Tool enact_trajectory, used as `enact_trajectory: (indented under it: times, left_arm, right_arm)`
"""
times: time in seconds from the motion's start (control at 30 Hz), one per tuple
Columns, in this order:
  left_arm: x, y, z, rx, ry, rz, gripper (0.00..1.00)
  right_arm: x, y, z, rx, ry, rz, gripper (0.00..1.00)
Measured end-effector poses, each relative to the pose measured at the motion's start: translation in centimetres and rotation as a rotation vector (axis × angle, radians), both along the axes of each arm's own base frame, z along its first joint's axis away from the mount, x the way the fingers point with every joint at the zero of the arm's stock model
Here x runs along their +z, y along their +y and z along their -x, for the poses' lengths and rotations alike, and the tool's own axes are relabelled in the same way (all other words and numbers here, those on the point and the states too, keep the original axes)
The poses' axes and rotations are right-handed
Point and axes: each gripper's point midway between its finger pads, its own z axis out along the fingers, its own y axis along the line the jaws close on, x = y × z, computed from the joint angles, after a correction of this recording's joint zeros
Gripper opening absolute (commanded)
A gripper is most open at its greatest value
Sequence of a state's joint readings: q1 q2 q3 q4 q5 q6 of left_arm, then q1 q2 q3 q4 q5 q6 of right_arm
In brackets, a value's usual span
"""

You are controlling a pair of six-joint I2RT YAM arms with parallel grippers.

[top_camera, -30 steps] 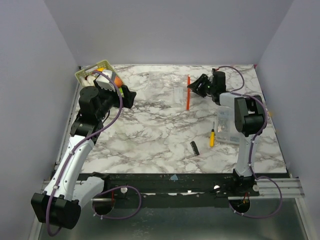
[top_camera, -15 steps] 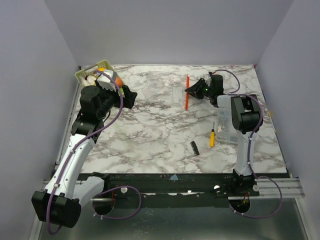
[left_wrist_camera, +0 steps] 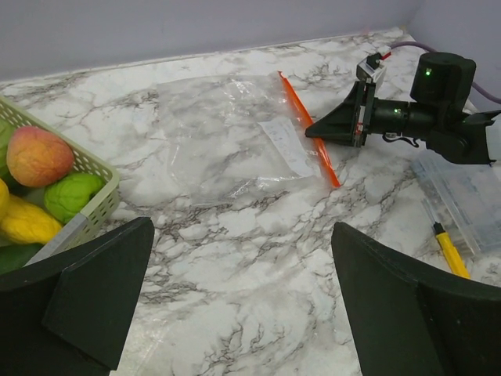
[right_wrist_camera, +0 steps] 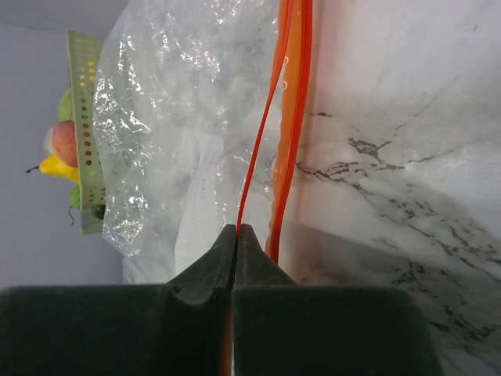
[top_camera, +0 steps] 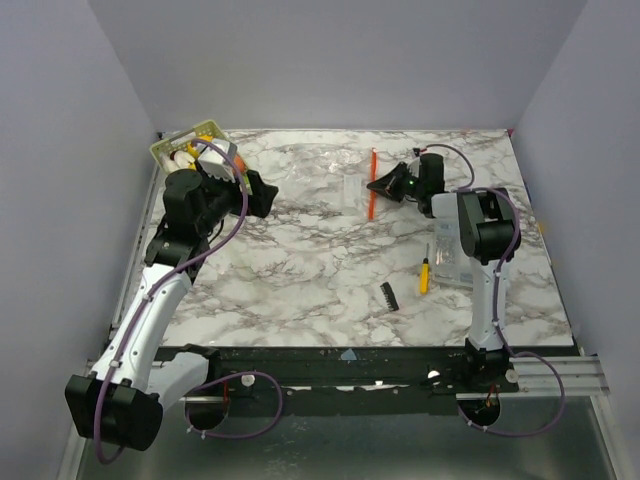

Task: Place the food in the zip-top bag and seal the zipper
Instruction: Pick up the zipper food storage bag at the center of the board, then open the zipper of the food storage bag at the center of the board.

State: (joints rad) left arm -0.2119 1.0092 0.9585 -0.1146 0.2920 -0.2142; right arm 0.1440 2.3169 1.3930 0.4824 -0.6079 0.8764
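Observation:
The clear zip-top bag (top_camera: 330,180) (left_wrist_camera: 219,133) (right_wrist_camera: 180,102) lies flat at the back middle of the table. Its red-orange zipper (top_camera: 373,190) (left_wrist_camera: 301,110) (right_wrist_camera: 293,117) runs along its right edge. My right gripper (top_camera: 378,185) (left_wrist_camera: 313,133) (right_wrist_camera: 236,231) is shut on one thin lip of the zipper, while the other lip lies beside the jaws. The food (left_wrist_camera: 35,155) (right_wrist_camera: 63,141) sits in the light green basket (top_camera: 165,150) (left_wrist_camera: 94,160) at the back left. My left gripper (top_camera: 268,195) (left_wrist_camera: 241,235) hangs open over bare marble, to the right of the basket and left of the bag.
A clear rigid box (top_camera: 450,250) (left_wrist_camera: 462,196) lies at the right beside my right arm. A yellow-handled screwdriver (top_camera: 424,272) (left_wrist_camera: 450,249) rests next to it. A small black object (top_camera: 389,295) lies nearer the front. Walls enclose the table on three sides.
My right gripper has dropped down and leftwards to the bag's edge and shut on the zipper's lip. The left arm has shifted only slightly.

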Motion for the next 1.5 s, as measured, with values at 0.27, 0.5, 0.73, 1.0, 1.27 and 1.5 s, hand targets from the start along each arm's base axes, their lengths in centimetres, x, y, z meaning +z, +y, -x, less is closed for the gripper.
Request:
enact_trajectory:
  times: [0.27,0.5,0.73,1.0,1.27,1.5]
  left_arm:
    - [-1.8,-2.1,-0.3,-0.054,0.097,0.051,0.94]
    - [-4.5,-5.6,0.0,-0.109,0.316,0.195,0.82]
    - [-3.4,-11.0,1.5,-0.177,0.509,0.360,0.78]
    - [-0.8,-14.0,-0.7,-0.091,0.570,0.349,0.90]
    - [-1.7,-14.5,-1.0,0.044,0.569,0.196,0.89]
    - [-2.9,-15.5,-1.2,0.086,0.570,0.097,0.68]
  right_arm:
    - [3.1,1.5,5.7,0.090,-0.008,0.000,0.01]
    - [11.3,2.6,10.7,0.207,-0.224,0.118,0.01]
    - [16.9,4.2,13.8,0.246,-0.451,0.293,0.01]
    - [15.9,8.8,18.4,0.384,-0.562,0.386,0.01]
    - [16.8,9.1,20.4,0.406,-0.641,0.382,0.01]
    - [18.1,8.9,21.3,0.389,-0.700,0.355,0.01]
